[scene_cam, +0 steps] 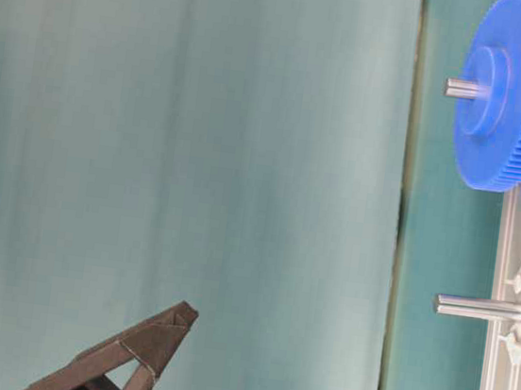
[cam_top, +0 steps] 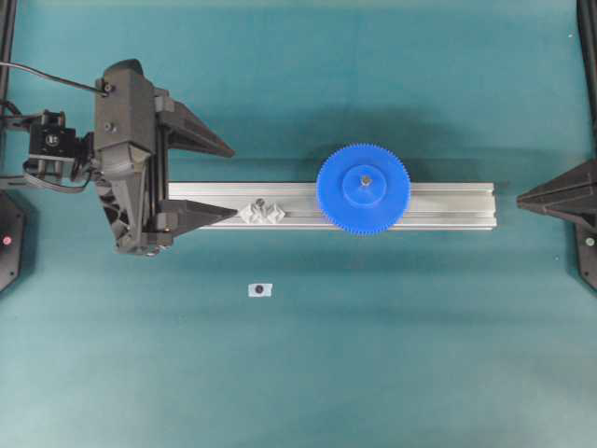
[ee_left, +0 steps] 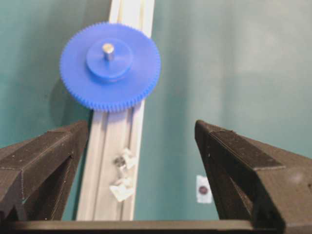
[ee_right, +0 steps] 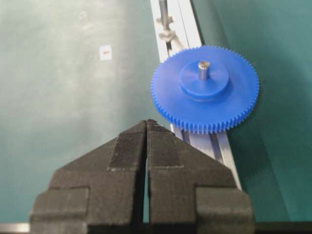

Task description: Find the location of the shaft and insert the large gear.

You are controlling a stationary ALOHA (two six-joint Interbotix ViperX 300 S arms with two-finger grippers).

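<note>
Sitting on its thin grey metal shaft [ee_right: 204, 68], your bright blue toothed plastic gear [cam_top: 364, 188] rests free; left gripper [cam_top: 216, 179] gapes, right gripper [ee_right: 147, 126] is closed empty.

Ahead of the wide-open left gripper [ee_left: 141, 141], the large gear [ee_left: 110, 67] sits on the rail [ee_left: 109, 165], the shaft [ee_left: 108, 49] poking through its hub.

Large gear [scene_cam: 509, 92] hiding shaft base, rail [scene_cam: 504, 377] cut off at frame edge
</note>
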